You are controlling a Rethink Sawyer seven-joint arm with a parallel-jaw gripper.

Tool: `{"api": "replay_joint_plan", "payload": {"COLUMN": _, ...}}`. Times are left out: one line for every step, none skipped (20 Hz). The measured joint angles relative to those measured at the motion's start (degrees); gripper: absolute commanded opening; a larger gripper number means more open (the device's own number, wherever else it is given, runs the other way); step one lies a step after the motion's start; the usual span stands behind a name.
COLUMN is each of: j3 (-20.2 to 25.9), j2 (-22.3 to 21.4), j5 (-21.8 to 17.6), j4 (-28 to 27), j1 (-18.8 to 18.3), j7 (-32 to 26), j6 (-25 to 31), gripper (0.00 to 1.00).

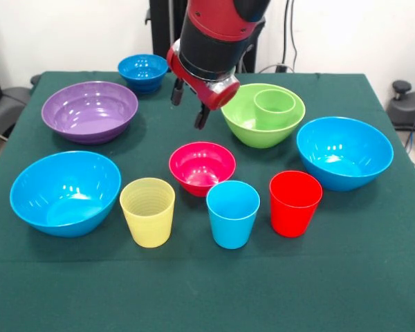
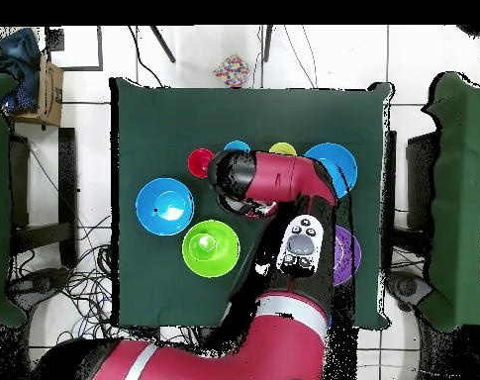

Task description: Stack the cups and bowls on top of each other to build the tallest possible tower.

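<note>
My gripper hangs open and empty above the table, just left of the large lime-green bowl. The green cup stands inside that bowl; both also show in the overhead view, the bowl and the cup. The small pink-red bowl lies in front of the gripper. The pale yellow cup, light blue cup and red cup stand upright in a row at the front. In the overhead view the arm hides the gripper.
The wide purple bowl and the small dark blue bowl lie at the back left. One large light blue bowl sits front left, another at the right. All rest apart on a green cloth.
</note>
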Motion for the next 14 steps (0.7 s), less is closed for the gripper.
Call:
{"api": "replay_joint_plan", "payload": {"j3": 0.1, "j2": 0.0, "j5": 0.0, "j4": 0.0, "j1": 0.0, "j7": 0.0, "j6": 0.0, "gripper": 1.0}}
{"api": "replay_joint_plan", "payload": {"j3": 0.3, "j2": 0.0, "j5": 0.0, "j4": 0.0, "j1": 0.0, "j7": 0.0, "j6": 0.0, "gripper": 1.0}}
{"api": "replay_joint_plan", "payload": {"j3": 0.4, "j2": 0.0, "j5": 0.0, "j4": 0.0, "j1": 0.0, "j7": 0.0, "j6": 0.0, "gripper": 1.0}}
{"api": "replay_joint_plan", "payload": {"j3": 0.5, "j2": 0.0, "j5": 0.0, "j4": 0.0, "j1": 0.0, "j7": 0.0, "j6": 0.0, "gripper": 1.0}}
{"api": "replay_joint_plan", "payload": {"j3": 0.7, "j2": 0.0, "j5": 0.0, "j4": 0.0, "j1": 0.0, "j7": 0.0, "j6": 0.0, "gripper": 1.0}}
{"api": "replay_joint_plan", "payload": {"j3": 0.7, "j2": 0.0, "j5": 0.0, "j4": 0.0, "j1": 0.0, "j7": 0.0, "j6": 0.0, "gripper": 1.0}}
{"api": "replay_joint_plan", "payload": {"j3": 0.8, "j2": 0.0, "j5": 0.0, "j4": 0.0, "j1": 0.0, "j7": 0.0, "j6": 0.0, "gripper": 1.0}}
{"api": "replay_joint_plan", "payload": {"j3": 0.8, "j2": 0.0, "j5": 0.0, "j4": 0.0, "j1": 0.0, "j7": 0.0, "j6": 0.0, "gripper": 1.0}}
{"api": "replay_joint_plan", "payload": {"j3": 0.9, "j2": 0.0, "j5": 0.0, "j4": 0.0, "j1": 0.0, "j7": 0.0, "j6": -0.1, "gripper": 1.0}}
{"api": "replay_joint_plan", "payload": {"j3": 1.1, "j2": 0.0, "j5": 0.0, "j4": 0.0, "j1": 0.0, "j7": 0.0, "j6": -0.9, "gripper": 1.0}}
{"api": "replay_joint_plan", "payload": {"j3": 1.2, "j2": 0.0, "j5": 0.0, "j4": 0.1, "j1": 0.0, "j7": 0.0, "j6": -1.2, "gripper": 1.0}}
{"api": "replay_joint_plan", "payload": {"j3": 1.2, "j2": 0.0, "j5": 0.0, "j4": 0.1, "j1": 0.0, "j7": 0.0, "j6": -1.5, "gripper": 1.0}}
{"api": "replay_joint_plan", "payload": {"j3": 1.3, "j2": 0.0, "j5": 0.0, "j4": 0.2, "j1": 0.0, "j7": 0.0, "j6": -2.7, "gripper": 1.0}}
{"api": "replay_joint_plan", "payload": {"j3": 1.4, "j2": 0.1, "j5": 0.0, "j4": 0.2, "j1": 0.0, "j7": 0.0, "j6": -3.8, "gripper": 1.0}}
